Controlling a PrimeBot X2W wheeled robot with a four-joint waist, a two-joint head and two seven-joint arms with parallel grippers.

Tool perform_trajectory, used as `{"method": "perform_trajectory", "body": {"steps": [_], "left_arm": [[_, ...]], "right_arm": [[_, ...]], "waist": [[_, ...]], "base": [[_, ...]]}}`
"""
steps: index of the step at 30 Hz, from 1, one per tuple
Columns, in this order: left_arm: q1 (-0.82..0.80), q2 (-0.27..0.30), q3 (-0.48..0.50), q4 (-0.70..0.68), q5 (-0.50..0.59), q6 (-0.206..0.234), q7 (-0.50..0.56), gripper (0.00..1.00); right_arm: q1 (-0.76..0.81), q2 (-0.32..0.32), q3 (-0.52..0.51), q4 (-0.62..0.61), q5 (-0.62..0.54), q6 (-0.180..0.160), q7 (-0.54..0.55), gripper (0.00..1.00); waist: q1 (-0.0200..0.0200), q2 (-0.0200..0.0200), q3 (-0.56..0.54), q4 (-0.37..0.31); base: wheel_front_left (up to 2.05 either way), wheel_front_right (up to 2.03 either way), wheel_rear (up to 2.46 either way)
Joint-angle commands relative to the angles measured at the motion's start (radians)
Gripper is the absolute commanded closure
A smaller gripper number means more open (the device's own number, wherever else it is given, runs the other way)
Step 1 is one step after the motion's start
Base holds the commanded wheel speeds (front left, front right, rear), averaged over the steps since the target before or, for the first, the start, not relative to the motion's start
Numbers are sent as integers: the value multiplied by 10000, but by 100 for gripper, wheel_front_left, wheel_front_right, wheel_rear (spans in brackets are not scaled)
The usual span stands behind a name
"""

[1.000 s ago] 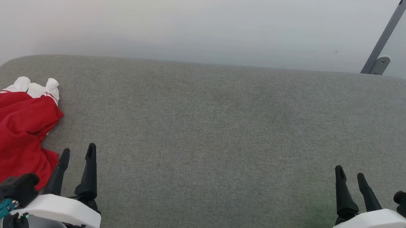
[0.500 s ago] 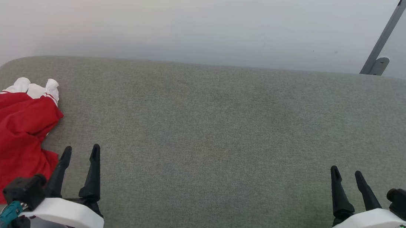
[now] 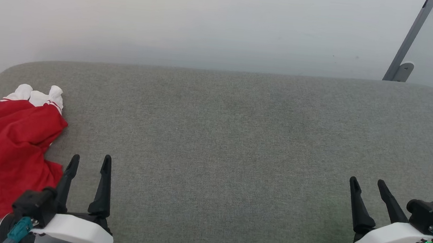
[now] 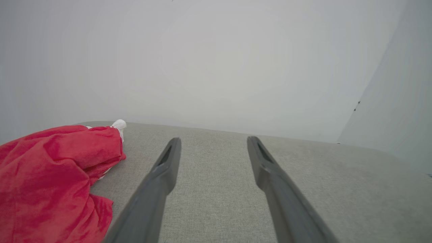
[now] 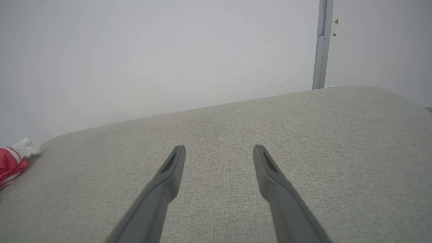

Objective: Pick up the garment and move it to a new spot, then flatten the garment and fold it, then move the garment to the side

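Garment (image 3: pixel 2 156) is lying crumpled at the far left end of the grey fabric surface (image 3: pixel 230 138), a red heap with 2 white sleeve ends bunching at its far side, where thin red-white striped trim is showing. Just to its right, near the front edge, the left gripper (image 3: pixel 91 158) is hanging over the surface with its 2 long dark fingers spread wide and pointing away from the robot, grasping nothing. In the left wrist view its left-hand finger is running just beside the garment's near fold, with a thin strip of grey weave showing between them. Plain grey weave is stretching across the middle of the surface. At the far right, also near the front edge, the right gripper (image 3: pixel 366 181) is resting released too, fingers parted and empty, well apart from the garment. A pale wall (image 3: pixel 210 17) is rising behind the surface, and a grey metal post (image 3: pixel 408 44) with a small bracket at its foot is leaning at the upper right.
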Motion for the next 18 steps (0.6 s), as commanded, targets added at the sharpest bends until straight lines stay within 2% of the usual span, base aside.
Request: {"method": "perform_trajectory", "body": {"steps": [1, 15, 18], "left_arm": [[89, 28, -10, -34, 286, -72, -112, 0], [139, 55, -24, 105, 1157, -165, -367, 0], [108, 43, -14, 141, 1070, -178, -368, 0]], "right_arm": [[-81, -64, 72, -44, -239, 0, -86, 0], [-71, -177, 206, -1, -1146, 0, -341, 0], [-56, -179, 201, 0, -1122, 0, -350, 0]], "waist": [[0, -1, -10, -2], [0, -1, -80, -7], [0, -1, -81, -7]], "base": [[0, 0, 0], [0, 0, 0], [0, 0, 0]]}}
